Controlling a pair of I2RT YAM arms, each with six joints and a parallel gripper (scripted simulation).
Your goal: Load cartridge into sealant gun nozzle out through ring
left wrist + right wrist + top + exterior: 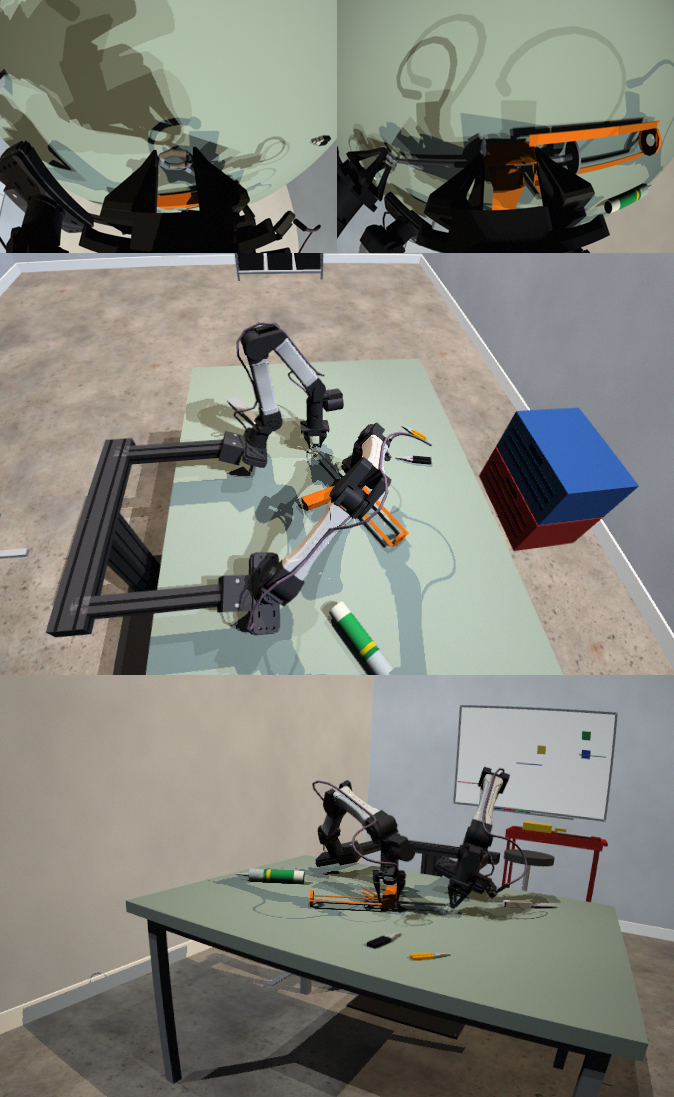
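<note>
The orange sealant gun (316, 499) (595, 133) lies on the table, its front ring (398, 539) (642, 144) empty. My right gripper (389, 900) (509, 154) is shut on the gun's body behind the frame, one finger at the small grey thumb plate (483, 146). My left gripper (315, 447) (453, 905) (175, 152) is shut on the pull ring (174, 152) (390, 161) at the rod's rear end. The plunger disc (574, 157) stands inside the frame, part-way between body and front ring. The green and white cartridge (355, 630) (280, 876) (629, 201) lies apart on the table.
A black-handled tool (420, 459) (380, 941) and an orange-handled tool (417, 434) (422, 956) lie to one side of the gun. A pale-handled tool (517, 904) lies beyond my left gripper. Both arms stand close together over the gun.
</note>
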